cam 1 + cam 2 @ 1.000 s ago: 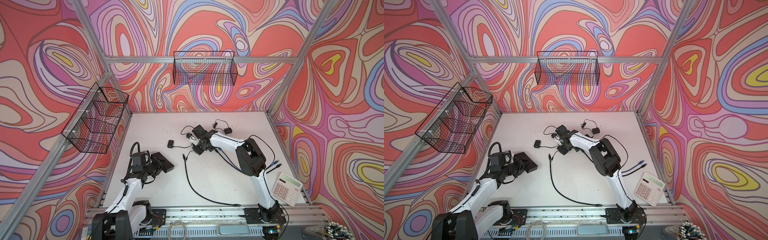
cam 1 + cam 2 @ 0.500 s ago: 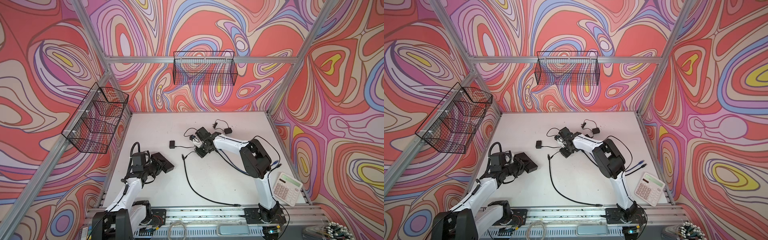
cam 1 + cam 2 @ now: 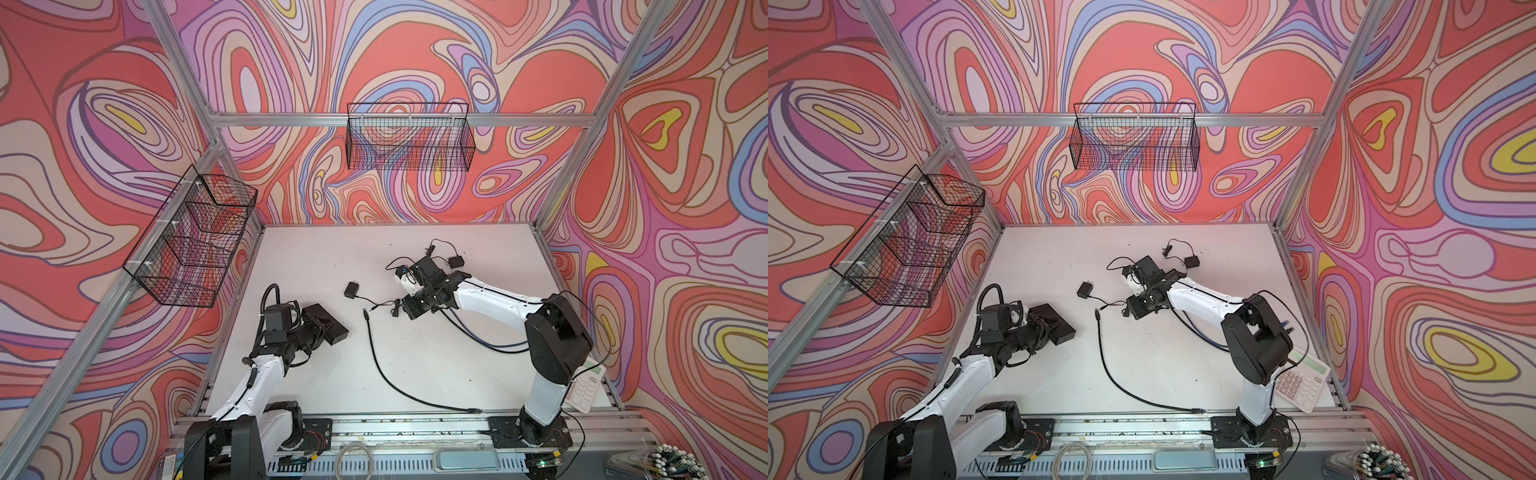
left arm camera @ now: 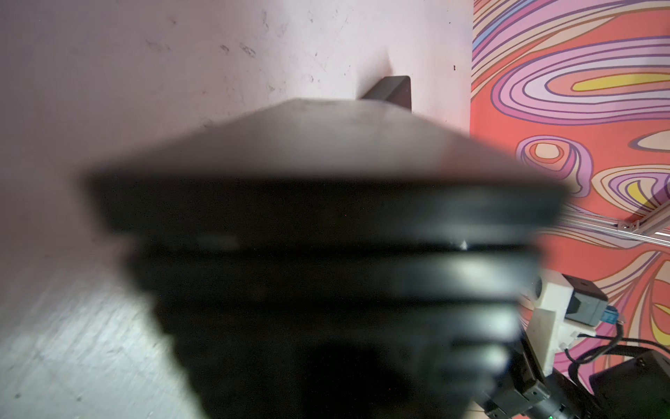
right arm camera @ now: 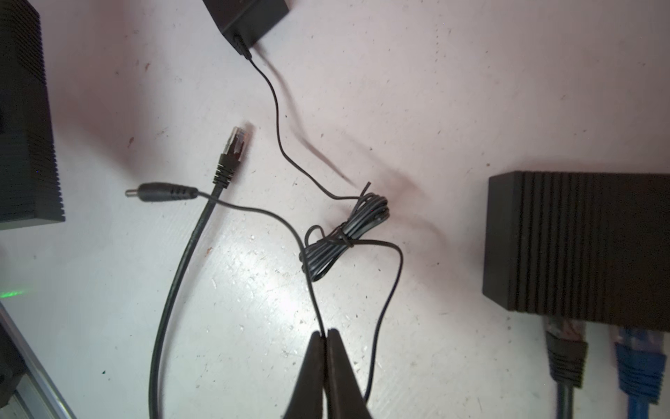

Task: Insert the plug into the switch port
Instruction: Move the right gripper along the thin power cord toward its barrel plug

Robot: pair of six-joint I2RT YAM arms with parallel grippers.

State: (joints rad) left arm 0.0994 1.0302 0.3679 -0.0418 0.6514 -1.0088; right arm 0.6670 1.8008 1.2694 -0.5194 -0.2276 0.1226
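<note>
So that the plug (image 5: 163, 191) could presumably be steered, its cord (image 5: 290, 228) was pinched by the right gripper (image 5: 325, 332); the switch (image 3: 333, 327) was clamped steady by the left gripper (image 3: 317, 326).

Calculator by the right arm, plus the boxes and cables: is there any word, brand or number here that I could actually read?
None of the text can be read.
Calculator: key and display markings are too small to read.
Power adapter: no print is legible on the visible face.
Ribbed black box: no label shows.
</note>
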